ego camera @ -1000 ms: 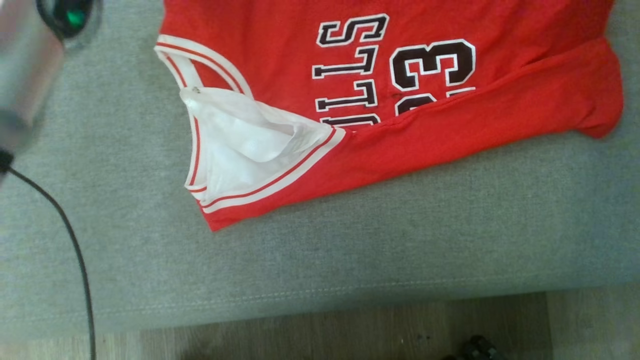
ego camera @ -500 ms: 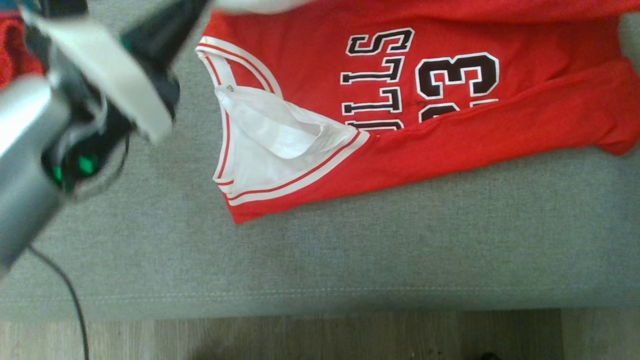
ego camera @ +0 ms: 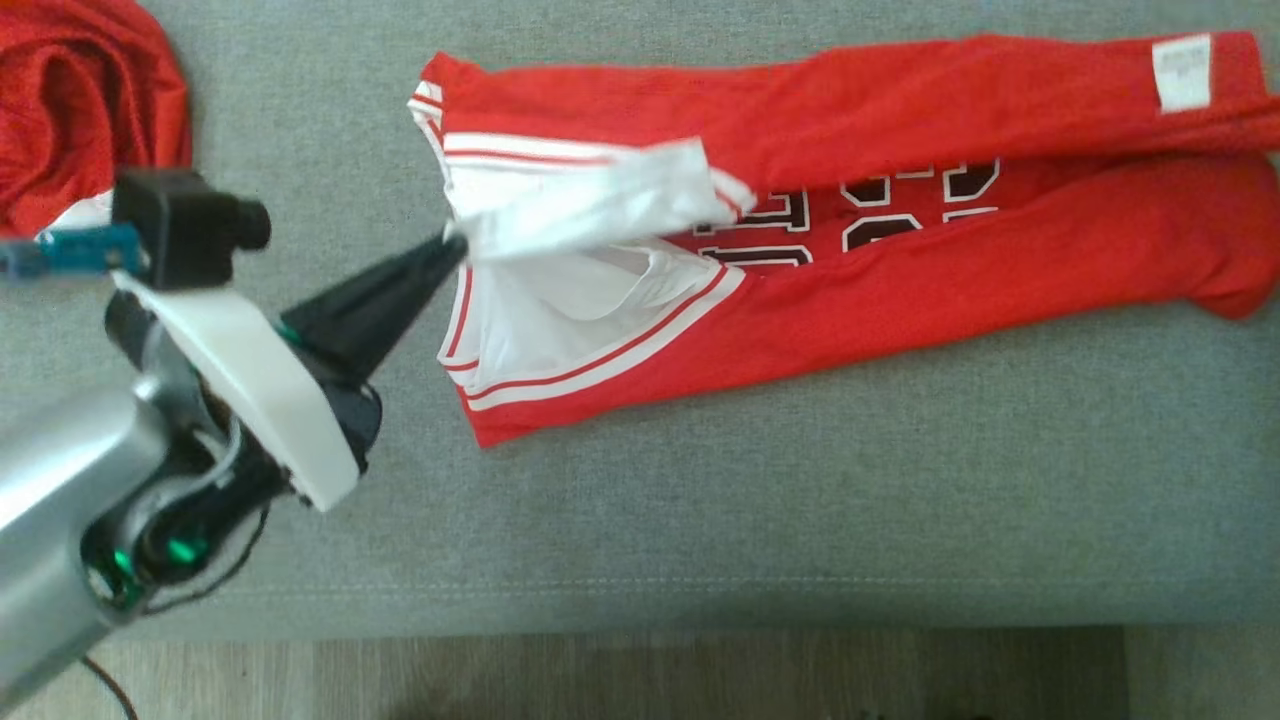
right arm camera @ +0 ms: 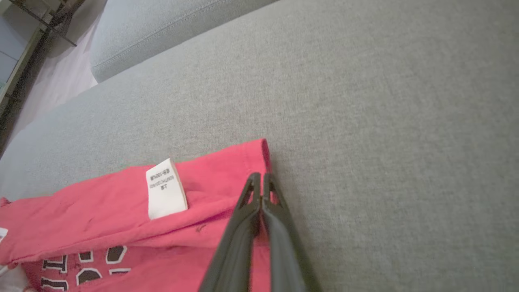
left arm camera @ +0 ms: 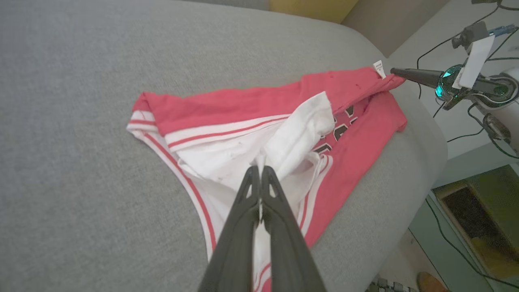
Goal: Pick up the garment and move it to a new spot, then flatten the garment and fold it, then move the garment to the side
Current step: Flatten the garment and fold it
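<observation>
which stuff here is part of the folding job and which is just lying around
In the job: jersey; left pincer, shut on its white lining; right pincer, shut on its hem corner.
Lying about: crumpled red cloth; grey cushion; wooden floor.

From bottom centre the left gripper (left arm camera: 259, 172) pinches white lining of the red jersey (left arm camera: 243, 105) lying mid-frame on the grey cushion (left arm camera: 81, 101), while at upper right the right gripper (left arm camera: 395, 73) clamps its far end.
</observation>
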Robot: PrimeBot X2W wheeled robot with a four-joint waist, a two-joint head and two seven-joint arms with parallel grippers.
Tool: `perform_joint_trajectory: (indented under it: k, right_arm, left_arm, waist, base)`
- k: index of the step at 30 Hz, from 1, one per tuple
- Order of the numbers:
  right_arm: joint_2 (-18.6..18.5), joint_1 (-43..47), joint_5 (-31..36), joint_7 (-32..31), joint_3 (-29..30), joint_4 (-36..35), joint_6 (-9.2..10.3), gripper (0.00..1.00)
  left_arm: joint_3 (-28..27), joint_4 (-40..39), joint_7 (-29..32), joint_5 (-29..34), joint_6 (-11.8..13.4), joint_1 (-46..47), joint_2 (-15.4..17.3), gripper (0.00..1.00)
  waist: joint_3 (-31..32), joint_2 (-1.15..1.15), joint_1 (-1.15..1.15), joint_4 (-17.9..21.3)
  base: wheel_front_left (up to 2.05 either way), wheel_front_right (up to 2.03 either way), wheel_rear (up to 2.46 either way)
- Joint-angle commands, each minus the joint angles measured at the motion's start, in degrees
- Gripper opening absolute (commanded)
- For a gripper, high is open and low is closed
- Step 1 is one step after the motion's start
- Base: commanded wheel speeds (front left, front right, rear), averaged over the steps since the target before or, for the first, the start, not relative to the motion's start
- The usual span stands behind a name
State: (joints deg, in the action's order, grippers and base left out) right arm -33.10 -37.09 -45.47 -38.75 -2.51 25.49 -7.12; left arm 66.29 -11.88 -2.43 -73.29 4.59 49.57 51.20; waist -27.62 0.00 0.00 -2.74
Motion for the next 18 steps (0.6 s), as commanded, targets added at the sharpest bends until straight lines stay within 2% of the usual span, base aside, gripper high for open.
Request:
perform_joint_trajectory:
  k: [1, 4, 5, 6, 7, 8, 13, 17, 18]
  right_arm:
    - [-1.1, 1.5, 0.4, -0.1, 0.4, -2.3, -0.36, 0.00]
    - [-0.3, 2.5, 1.1, -0.2, 0.7, -2.1, -0.36, 0.00]
    - [0.3, 2.6, 1.9, 0.4, 1.0, -1.6, -0.36, 0.27]
    - [0.9, 2.7, 2.3, 0.5, 1.2, -1.2, -0.36, 0.62]
    - [1.5, 2.6, 2.6, 1.0, 1.6, -0.9, -0.36, 1.00]
    - [2.1, 2.5, 3.1, 2.0, 2.4, -0.5, -0.36, 1.00]
    - [4.6, 3.7, 4.7, 7.5, 5.1, -1.8, -0.36, 1.00]
    - [7.7, 7.5, 6.5, 14.1, 8.8, -5.3, -0.36, 1.00]
    - [7.7, 7.5, 6.5, 14.1, 8.8, -5.3, -0.36, 1.00]
  left_arm:
    - [-2.6, -1.5, -0.2, -0.4, 0.5, 0.3, 3.1, 0.00]
    - [-1.5, -1.7, -0.1, -0.5, 1.5, -1.3, 2.8, 0.00]
    - [-1.0, -1.0, -0.6, -0.1, 2.2, -2.0, 1.9, 0.00]
    - [-0.9, -0.4, -1.3, 0.1, 2.7, -2.3, 1.2, 0.09]
    - [-0.7, 0.4, -1.8, 0.4, 3.2, -2.7, 0.6, 0.49]
    - [-0.5, 1.2, -2.4, 0.9, 3.6, -3.1, 0.0, 1.00]
    - [-1.1, 5.0, -8.6, 1.5, 6.1, -6.4, -3.9, 1.00]
    - [-4.6, 8.1, -12.2, 5.8, 12.8, -10.2, -7.0, 1.00]
    - [-4.6, 8.1, -12.2, 5.8, 12.8, -10.2, -7.0, 1.00]
  waist:
    - [0.0, 0.00, 0.00, 0.0]
    - [0.0, 0.00, 0.00, 0.0]
    - [0.0, 0.00, 0.00, 0.0]
    - [0.0, 0.00, 0.00, 0.0]
    - [0.2, 0.00, 0.00, 0.0]
    - [0.4, 0.00, 0.00, 0.0]
    - [2.8, 0.00, 0.00, 0.1]
    - [5.6, 0.00, 0.00, 0.2]
    - [5.6, 0.00, 0.00, 0.2]
  base:
    - [0.00, 0.00, 0.00]
    - [0.00, 0.00, 0.00]
    - [0.00, 0.00, 0.00]
    - [0.00, 0.00, 0.00]
    - [0.00, 0.00, 0.00]
    - [0.00, 0.00, 0.00]
    - [0.00, 0.00, 0.00]
    - [0.00, 0.00, 0.00]
    - [0.00, 0.00, 0.00]
